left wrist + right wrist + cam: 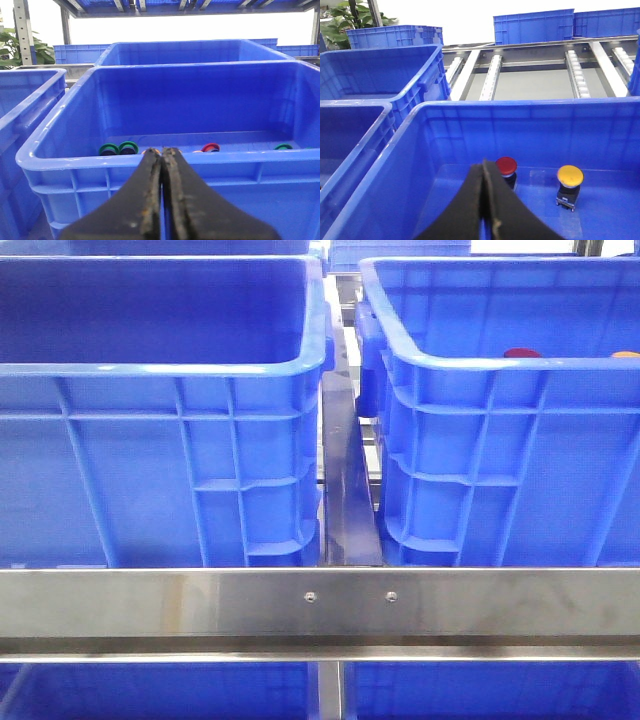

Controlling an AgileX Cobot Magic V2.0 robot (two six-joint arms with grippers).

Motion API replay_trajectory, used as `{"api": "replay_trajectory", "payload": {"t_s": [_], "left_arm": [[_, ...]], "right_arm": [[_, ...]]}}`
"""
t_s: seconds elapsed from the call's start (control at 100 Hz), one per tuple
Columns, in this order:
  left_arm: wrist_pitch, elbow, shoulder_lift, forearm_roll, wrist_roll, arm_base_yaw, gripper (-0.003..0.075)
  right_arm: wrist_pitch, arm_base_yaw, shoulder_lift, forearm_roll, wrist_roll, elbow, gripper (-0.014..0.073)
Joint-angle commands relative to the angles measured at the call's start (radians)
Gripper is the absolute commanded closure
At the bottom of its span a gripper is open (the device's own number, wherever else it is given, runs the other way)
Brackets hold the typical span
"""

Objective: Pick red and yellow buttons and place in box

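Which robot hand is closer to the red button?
Right. The right gripper hangs over the crate holding the red button, just short of it. The left gripper faces another crate of mixed buttons.

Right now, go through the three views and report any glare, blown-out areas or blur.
Front view: sharp, evenly lit, soft glare along the steel rail. Left wrist view: sky behind the crates is blown out white; the shut left gripper is close and soft, and the caps on the crate floor are slightly blurred. Right wrist view: bright background, but the red button and yellow button read clearly; right gripper blurred.
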Motion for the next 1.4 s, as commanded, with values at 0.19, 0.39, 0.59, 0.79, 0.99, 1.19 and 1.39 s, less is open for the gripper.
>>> {"api": "replay_trajectory", "payload": {"t_s": [0.19, 0.39, 0.59, 0.79, 0.99, 1.19, 1.39], "left_arm": [[-0.08, 0.043, -0.028, -0.008, -0.001, 0.002, 0.0739], [-0.08, 0.043, -0.028, -0.008, -0.001, 0.002, 0.0739], [-0.08, 0.043, -0.028, -0.008, -0.001, 0.002, 0.0739], [-0.08, 0.043, -0.028, -0.008, -0.001, 0.002, 0.0739], [-0.08, 0.043, -0.028, -0.008, -0.001, 0.002, 0.0739], [-0.08, 0.043, -0.028, -0.008, -0.001, 0.002, 0.0739], [-0.08, 0.043, -0.028, -0.008, -0.001, 0.002, 0.0739]], "right_arm": [[-0.023, 0.0, -0.003, 0.007, -0.006, -0.027, 0.0661], [-0.035, 0.001, -0.004, -0.242, 0.212, -0.032, 0.0661], [-0.102, 0.028, -0.045, -0.69, 0.652, -0.032, 0.0661], [-0.195, 0.171, -0.081, -1.205, 1.058, -0.03, 0.0661], [-0.314, 0.248, -0.095, -1.433, 1.293, 0.018, 0.0661], [-0.336, 0.247, -0.231, -1.433, 1.306, 0.127, 0.0661], [-0.336, 0.245, -0.44, -1.433, 1.306, 0.256, 0.0661]]}}
